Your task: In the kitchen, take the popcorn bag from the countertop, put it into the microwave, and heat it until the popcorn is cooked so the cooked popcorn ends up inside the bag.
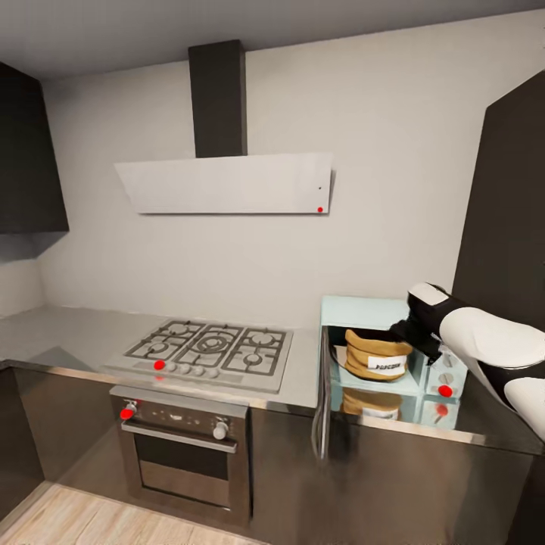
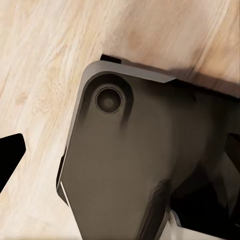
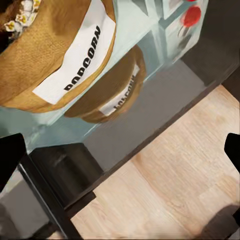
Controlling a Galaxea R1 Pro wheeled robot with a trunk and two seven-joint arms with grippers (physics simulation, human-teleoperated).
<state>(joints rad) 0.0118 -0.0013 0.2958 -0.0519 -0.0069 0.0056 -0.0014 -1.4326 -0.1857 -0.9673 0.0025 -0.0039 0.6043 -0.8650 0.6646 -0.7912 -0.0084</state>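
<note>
**Popcorn bag seated in the open microwave, right arm at its rim**

In the head view, the mint-blue microwave [image 1: 362,312] stood on the grey countertop [image 1: 68,333] to the right of the steel gas hob [image 1: 208,350], with its glass door [image 1: 324,393] swung open toward the camera. The popcorn bag [image 1: 376,356] sat upright inside the cavity, label facing outward, and its reflection lay on the countertop in front of the microwave. The right arm reached in from the right, and the right gripper [image 1: 405,331] was at the bag's top edge; whether its fingers were released or clenched on the rim could not be told. A red indicator dot [image 1: 445,390] showed on the microwave's control panel. The built-in oven [image 1: 182,454] sat below the hob, and the white extractor hood [image 1: 227,184] hung above it.

In the right wrist view, the bag [image 3: 55,55] showed close up, with popcorn [image 3: 22,12] visible at its mouth, and the wood floor [image 3: 170,190] lay beyond the countertop edge.

In the left wrist view, the robot's dark base [image 2: 135,155] sat over the same floor, and the left gripper's state could not be told.
</note>
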